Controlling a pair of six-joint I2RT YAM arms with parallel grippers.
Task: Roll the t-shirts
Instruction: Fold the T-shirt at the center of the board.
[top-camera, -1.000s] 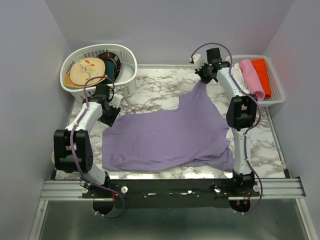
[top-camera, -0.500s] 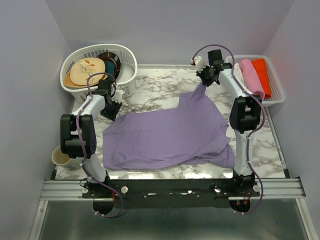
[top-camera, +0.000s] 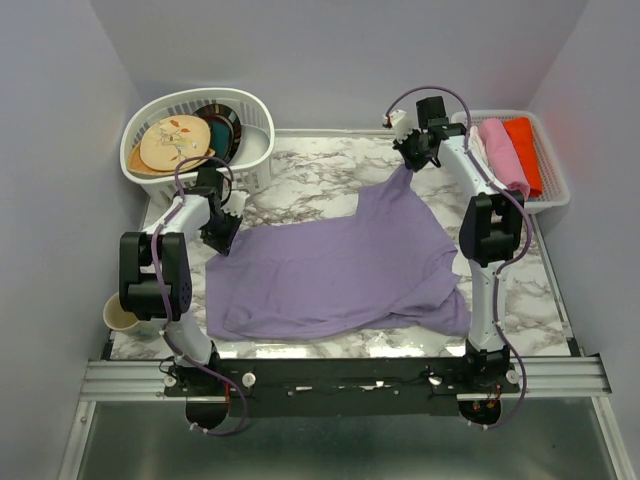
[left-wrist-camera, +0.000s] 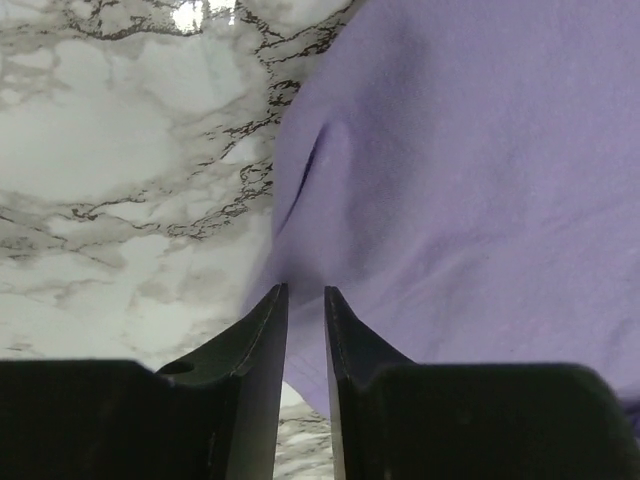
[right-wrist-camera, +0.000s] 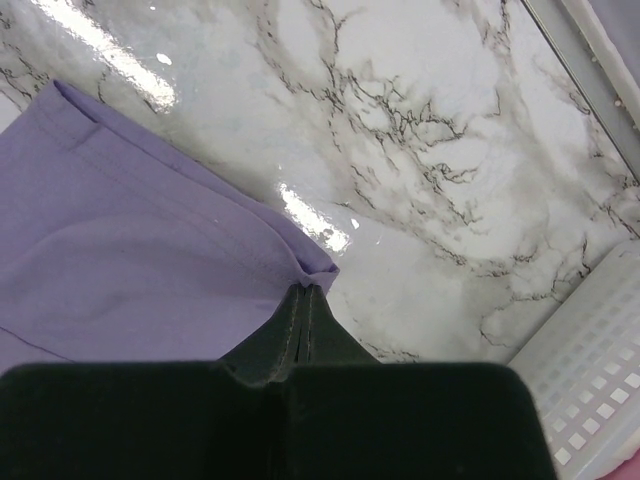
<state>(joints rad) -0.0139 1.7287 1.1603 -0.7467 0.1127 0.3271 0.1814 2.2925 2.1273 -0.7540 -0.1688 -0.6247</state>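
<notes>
Shows lavender t-shirt (top-camera: 335, 270) spread across middle of marble table (top-camera: 320, 170), rumpled toward table's near right. Pinches shirt's far corner with right gripper (top-camera: 409, 164), fingers pressed together on cloth, above table's far right. Holds left gripper (top-camera: 222, 232) low at table's left, fingers almost together at shirt edge; cannot tell whether cloth caught.

The lavender-purple t-shirt (top-camera: 330, 270) lies spread mostly flat at centre, lightly rumpled. One corner stretches toward 1 o'clock, another toward 9 o'clock.
</notes>
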